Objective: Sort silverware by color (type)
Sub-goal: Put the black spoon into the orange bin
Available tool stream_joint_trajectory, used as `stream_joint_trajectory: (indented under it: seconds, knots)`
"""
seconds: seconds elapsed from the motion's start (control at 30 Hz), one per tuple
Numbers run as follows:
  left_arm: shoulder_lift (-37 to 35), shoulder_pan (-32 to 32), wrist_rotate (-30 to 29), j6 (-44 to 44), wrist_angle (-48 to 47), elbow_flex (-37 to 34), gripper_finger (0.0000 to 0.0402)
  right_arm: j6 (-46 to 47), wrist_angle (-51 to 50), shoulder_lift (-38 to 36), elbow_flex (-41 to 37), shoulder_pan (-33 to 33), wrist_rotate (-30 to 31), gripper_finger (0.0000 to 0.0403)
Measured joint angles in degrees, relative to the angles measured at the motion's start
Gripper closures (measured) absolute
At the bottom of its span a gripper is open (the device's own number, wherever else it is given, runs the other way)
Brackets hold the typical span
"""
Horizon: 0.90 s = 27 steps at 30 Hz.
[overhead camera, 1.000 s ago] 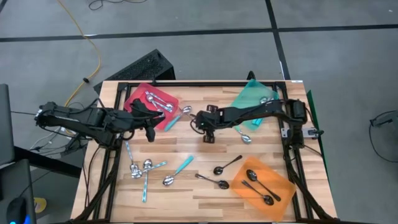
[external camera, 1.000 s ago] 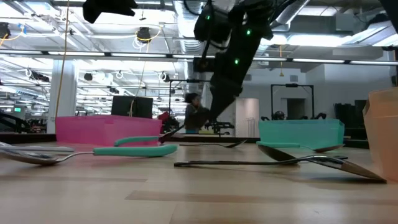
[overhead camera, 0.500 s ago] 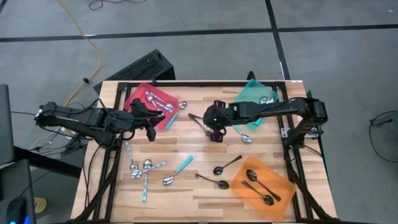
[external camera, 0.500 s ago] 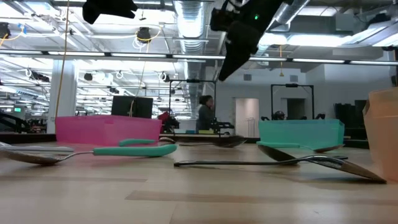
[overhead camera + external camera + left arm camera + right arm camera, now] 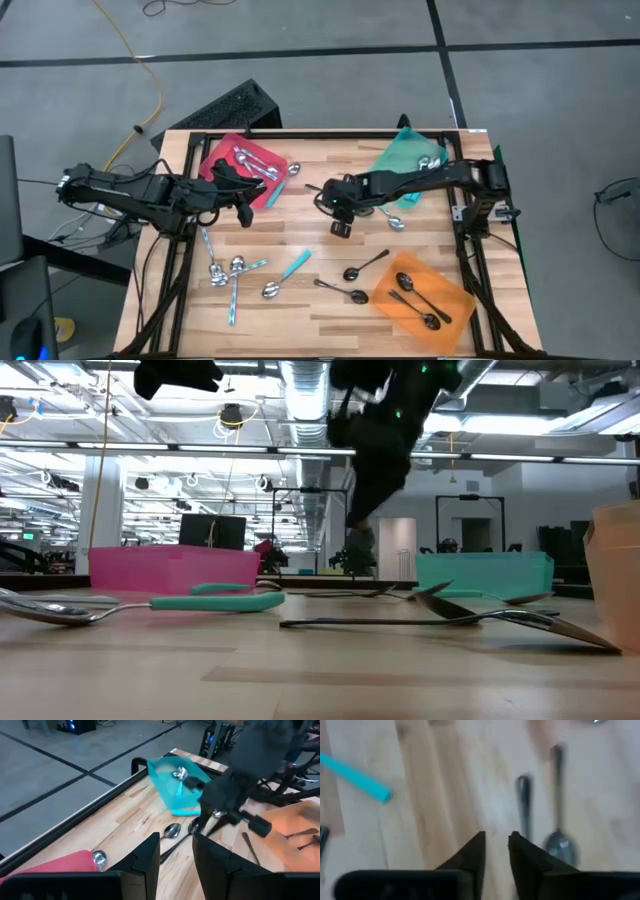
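My right gripper (image 5: 340,228) hangs above the table's middle, pointing down, part open and empty; its wrist view (image 5: 496,847) looks down on a teal handle (image 5: 357,777) and two black spoons (image 5: 559,840). Those black spoons (image 5: 362,266) lie flat on the wood between the red and teal trays. Another black spoon (image 5: 316,192) lies beside the right arm. My left gripper (image 5: 243,208) waits part open by the red tray (image 5: 215,160), which holds silver spoons (image 5: 252,160). Several teal-handled and silver spoons (image 5: 235,270) lie at the near left.
The teal tray (image 5: 400,155) at the far right holds spoons. The orange tray holds black spoons (image 5: 415,298). A spoon (image 5: 396,222) lies under the right arm. A teal-handled spoon (image 5: 296,264) lies on bare wood in the near middle. A black frame (image 5: 180,135) rims the table.
My right arm has lifted and drawn back, then stretched out and come lower; its gripper now points down a little nearer the table's near edge than a second ago. My left arm has kept still.
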Motion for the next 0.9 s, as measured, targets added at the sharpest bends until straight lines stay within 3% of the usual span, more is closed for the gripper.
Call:
stream_joint_trajectory:
  seconds: [0.13,0.33,0.57,0.9]
  knots:
    - [0.02,0.0,0.38,-0.42,-0.01,0.0,0.0301,-1.74,-3.56,3.67,-0.07,-1.96,-7.63,0.0241]
    - [0.02,0.0,1.09,-0.6,-0.03,0.0,0.0301,-4.27,-9.35,5.53,-1.09,-4.96,-7.83,0.0194]
    - [0.02,0.0,1.07,-0.61,-0.66,0.0,0.0301,-6.57,-8.75,5.33,-5.58,-9.54,-7.96,0.0189]
    - [0.02,0.0,0.98,-0.21,-1.19,0.0,0.0301,-11.02,-5.84,5.29,-6.16,-13.09,-8.2,0.0192]
